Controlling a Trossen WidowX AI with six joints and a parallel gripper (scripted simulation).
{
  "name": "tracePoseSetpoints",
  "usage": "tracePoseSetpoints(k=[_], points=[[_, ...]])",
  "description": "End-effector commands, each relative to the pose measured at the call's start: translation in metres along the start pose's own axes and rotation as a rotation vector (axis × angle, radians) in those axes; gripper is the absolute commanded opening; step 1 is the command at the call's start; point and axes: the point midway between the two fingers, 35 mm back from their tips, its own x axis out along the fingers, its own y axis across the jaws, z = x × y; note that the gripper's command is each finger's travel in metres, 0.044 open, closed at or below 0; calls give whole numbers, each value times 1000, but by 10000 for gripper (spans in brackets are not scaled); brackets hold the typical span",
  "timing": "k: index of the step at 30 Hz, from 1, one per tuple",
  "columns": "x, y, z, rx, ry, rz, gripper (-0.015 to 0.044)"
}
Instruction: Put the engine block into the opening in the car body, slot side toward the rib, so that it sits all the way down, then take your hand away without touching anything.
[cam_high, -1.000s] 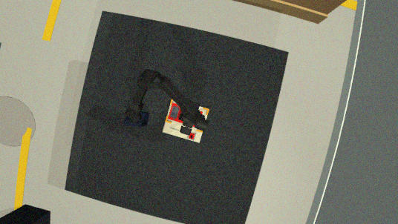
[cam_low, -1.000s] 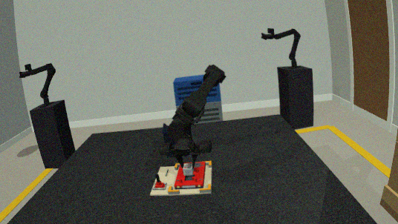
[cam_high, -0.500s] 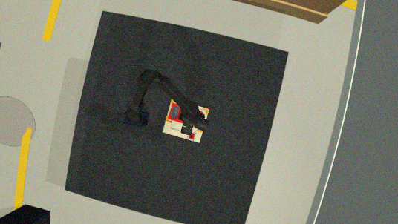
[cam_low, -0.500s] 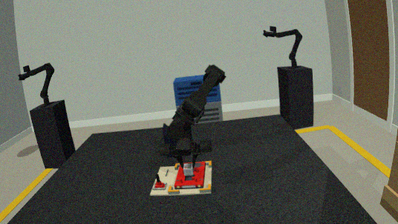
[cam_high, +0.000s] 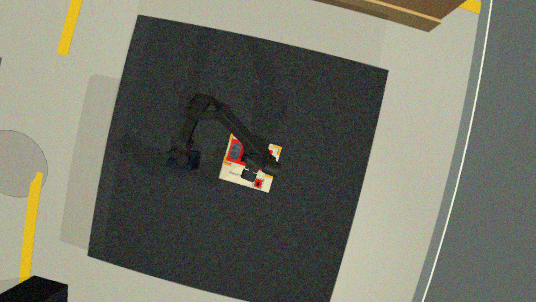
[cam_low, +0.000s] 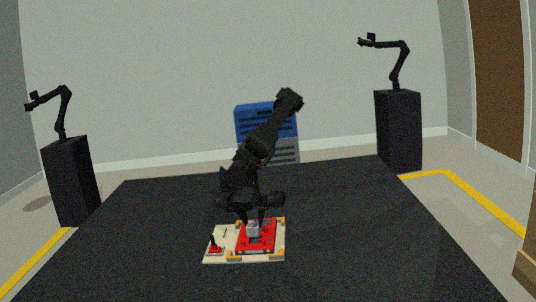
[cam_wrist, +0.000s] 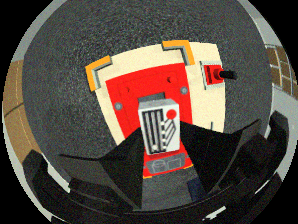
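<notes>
Between my fingertips (cam_low: 254, 220) I grip the grey engine block (cam_low: 252, 229) (cam_wrist: 160, 128), held over the red car body (cam_low: 268, 231) (cam_wrist: 120, 98) (cam_high: 234, 159). The opening (cam_low: 255, 240) (cam_wrist: 151, 96) shows partly just beyond the block, and I see nothing seated in it. The block is picked up and brought across; lining up the slot side, lowering it fully, letting go and backing off cleanly remain, I judge.
</notes>
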Motion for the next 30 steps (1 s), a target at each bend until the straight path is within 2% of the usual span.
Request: tracePoseSetpoints(k=[1, 10, 25, 30], points=[[-1, 1, 2, -11, -4, 4, 158], [-1, 1, 2, -149, -5, 4, 158], [-2, 1, 3, -188, -5, 4, 158], [-2, 1, 3, -121, -5, 4, 158]])
